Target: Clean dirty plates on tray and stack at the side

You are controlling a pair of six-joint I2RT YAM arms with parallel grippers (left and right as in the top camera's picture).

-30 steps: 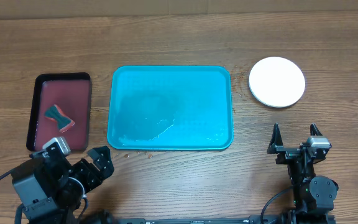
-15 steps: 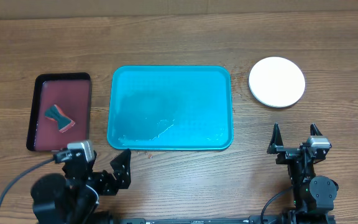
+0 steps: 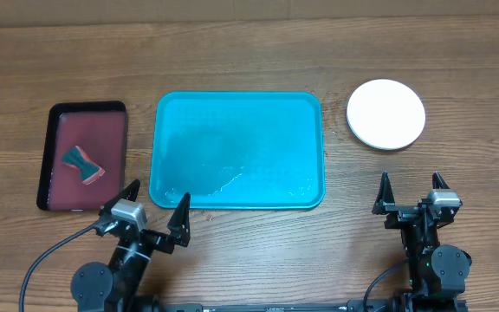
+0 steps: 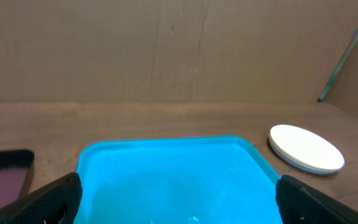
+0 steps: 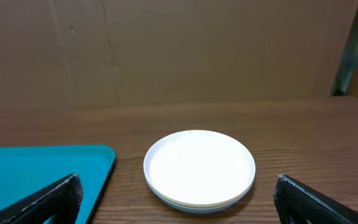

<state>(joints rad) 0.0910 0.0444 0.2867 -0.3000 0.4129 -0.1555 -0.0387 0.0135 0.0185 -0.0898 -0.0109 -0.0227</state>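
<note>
**Tray bare, stack at right: park clean, don't bump anything**

- The tray (image 3: 232, 130) sits mid-table and holds no dishes. Its near part has a pale sheen, probably water.
- The plates (image 3: 386, 113) sit on the table (image 3: 232, 52) to the right of the tray, apart from it, towards the far side. White is on top. The right wrist view shows rim lines under it, so I read it as a stack, but I can't count it or tell the lower colours.
- The left gripper (image 3: 159, 192) is at the near edge, just near of the tray's near-left corner, with jaws spread and nothing between them.
- The right gripper (image 3: 411, 182) is at the near edge, near of the stack and well apart from it, also spread and empty.
- The sponge (image 3: 82, 165) lies in the small red tray (image 3: 93, 130) at far left.

My read is that the job looks done and this step is just the rest pose.
- Hold both arms raised at the near edge, with no sweep across the tray or towards the stack.
- If the left arm moves, it need not lift first, because its right finger is well above the tray rim.
- There are a few specks (image 3: 199, 212) on the table by the tray's near edge. They are not worth chasing with these fingers.
</note>
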